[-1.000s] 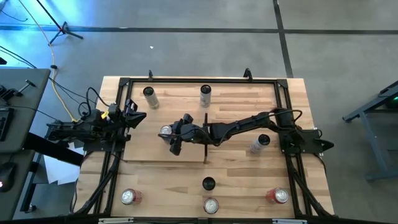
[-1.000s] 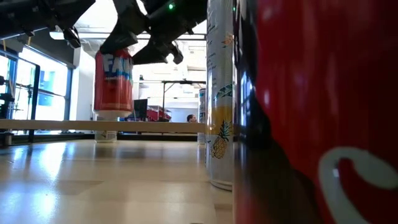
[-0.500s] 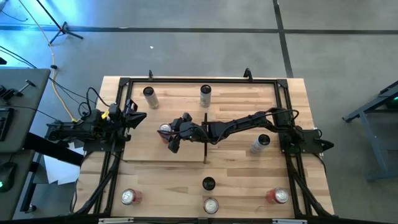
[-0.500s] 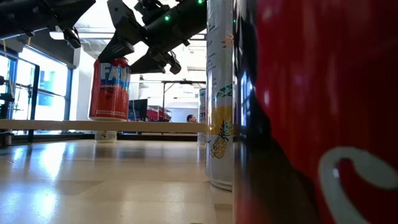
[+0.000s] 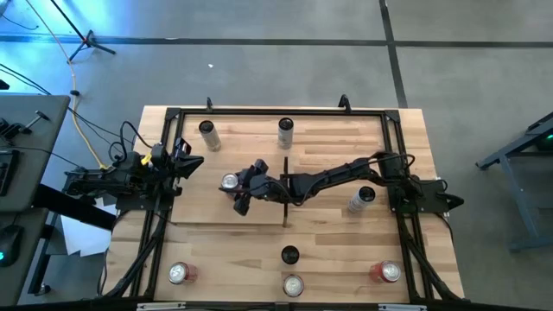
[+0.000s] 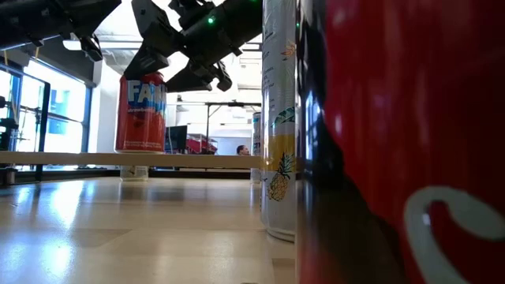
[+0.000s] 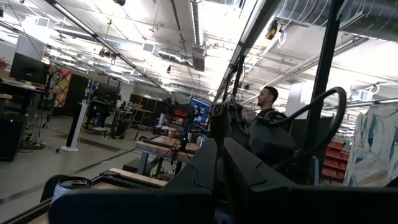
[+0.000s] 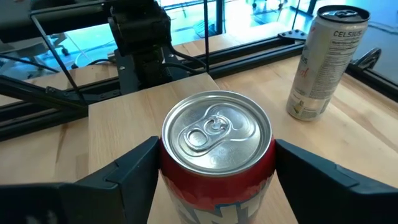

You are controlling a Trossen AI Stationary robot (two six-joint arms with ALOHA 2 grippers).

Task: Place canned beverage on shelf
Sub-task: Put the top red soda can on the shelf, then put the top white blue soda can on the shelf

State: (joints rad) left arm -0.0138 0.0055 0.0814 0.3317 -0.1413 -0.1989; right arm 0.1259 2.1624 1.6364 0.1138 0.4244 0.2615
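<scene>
Right gripper (image 8: 214,165) spread around the red can (image 8: 216,146) standing on the shelf (image 8: 118,124), bare panel toward its edge; left gripper (image 5: 188,161) pressed together at tabletop (image 5: 337,142) edge.

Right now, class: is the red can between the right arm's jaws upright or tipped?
Upright. The red can shows its round top facing up, and the low view shows it standing straight on the shelf.

Red can (image 6: 142,112) stands upright on the shelf (image 6: 118,159)
</scene>
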